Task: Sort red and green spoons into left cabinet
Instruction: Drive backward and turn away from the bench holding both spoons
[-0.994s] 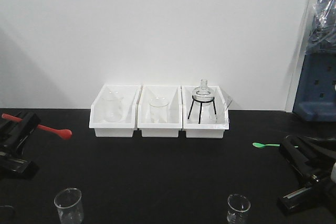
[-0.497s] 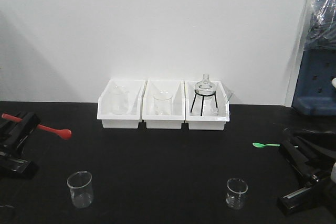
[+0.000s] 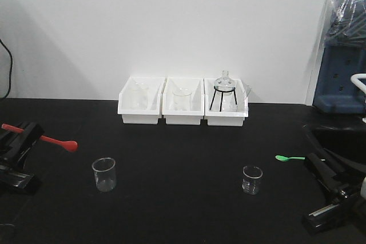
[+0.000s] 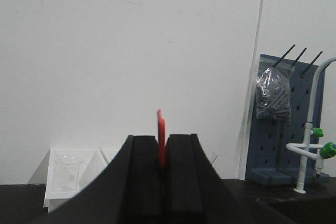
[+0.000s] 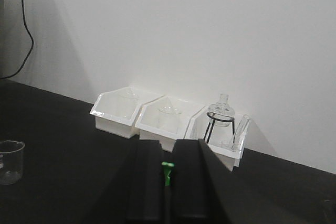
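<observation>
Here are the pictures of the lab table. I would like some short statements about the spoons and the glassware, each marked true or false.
1. The left hand is closed on the red spoon. True.
2. The green spoon lies inside one of the white bins. False: the right hand holds it, over the black table.
3. Two glass beakers stand on the black table, in front of the bins. True.
4. The flask on the tripod stands in the leftmost bin. False: it stands in the rightmost bin.
</observation>
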Motion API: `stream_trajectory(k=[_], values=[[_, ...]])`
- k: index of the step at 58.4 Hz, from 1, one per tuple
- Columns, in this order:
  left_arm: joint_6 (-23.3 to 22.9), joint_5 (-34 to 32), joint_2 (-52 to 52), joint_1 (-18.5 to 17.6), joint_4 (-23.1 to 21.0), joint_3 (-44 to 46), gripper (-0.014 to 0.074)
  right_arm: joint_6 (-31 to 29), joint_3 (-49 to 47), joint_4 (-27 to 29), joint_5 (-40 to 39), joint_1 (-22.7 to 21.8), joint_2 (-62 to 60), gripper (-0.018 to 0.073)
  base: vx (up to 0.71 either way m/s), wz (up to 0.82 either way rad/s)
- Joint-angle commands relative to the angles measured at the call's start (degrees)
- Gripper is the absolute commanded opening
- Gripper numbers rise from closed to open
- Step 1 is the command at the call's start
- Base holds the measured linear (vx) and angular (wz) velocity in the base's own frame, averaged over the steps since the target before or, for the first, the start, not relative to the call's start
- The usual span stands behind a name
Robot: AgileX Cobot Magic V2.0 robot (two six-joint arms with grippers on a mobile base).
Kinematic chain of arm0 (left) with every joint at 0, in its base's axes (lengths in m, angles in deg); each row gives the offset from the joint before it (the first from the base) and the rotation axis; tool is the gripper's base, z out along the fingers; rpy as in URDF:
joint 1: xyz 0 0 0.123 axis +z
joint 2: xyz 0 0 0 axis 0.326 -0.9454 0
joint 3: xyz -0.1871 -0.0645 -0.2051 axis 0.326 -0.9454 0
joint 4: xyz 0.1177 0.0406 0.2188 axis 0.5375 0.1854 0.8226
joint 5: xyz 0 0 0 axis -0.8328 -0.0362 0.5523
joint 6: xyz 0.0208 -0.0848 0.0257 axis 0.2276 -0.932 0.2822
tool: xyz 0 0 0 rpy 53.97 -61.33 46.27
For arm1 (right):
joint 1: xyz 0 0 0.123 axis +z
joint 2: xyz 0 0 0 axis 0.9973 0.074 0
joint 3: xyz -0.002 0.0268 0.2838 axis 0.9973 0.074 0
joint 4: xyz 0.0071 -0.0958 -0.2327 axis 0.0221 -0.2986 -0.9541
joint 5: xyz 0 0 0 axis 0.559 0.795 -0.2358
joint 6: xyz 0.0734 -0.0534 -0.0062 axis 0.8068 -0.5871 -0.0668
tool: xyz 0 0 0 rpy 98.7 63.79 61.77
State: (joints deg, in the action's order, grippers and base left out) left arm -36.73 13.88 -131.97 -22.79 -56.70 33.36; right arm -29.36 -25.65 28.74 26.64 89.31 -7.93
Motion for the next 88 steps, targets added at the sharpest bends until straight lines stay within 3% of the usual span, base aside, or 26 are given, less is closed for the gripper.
stream_trajectory(k=[1, 63, 88], values=[[-0.4, -13.2, 1.8, -0.3, -1.1, 1.3, -0.0007, 0.0, -1.4, 0.7, -4.3, 0.0, -1.2, -0.0009, -0.25, 0.01], [-0.4, -13.2, 1.8, -0.3, -1.1, 1.3, -0.0007, 0.0, -1.4, 0.7, -4.3, 0.0, -1.2, -0.0009, -0.23, 0.02], [-0.4, -13.1, 1.8, -0.3, -1.1, 1.3, -0.0007, 0.0, -1.4, 0.7, -4.5, 0.0, -1.2, -0.0009, -0.10, 0.30]])
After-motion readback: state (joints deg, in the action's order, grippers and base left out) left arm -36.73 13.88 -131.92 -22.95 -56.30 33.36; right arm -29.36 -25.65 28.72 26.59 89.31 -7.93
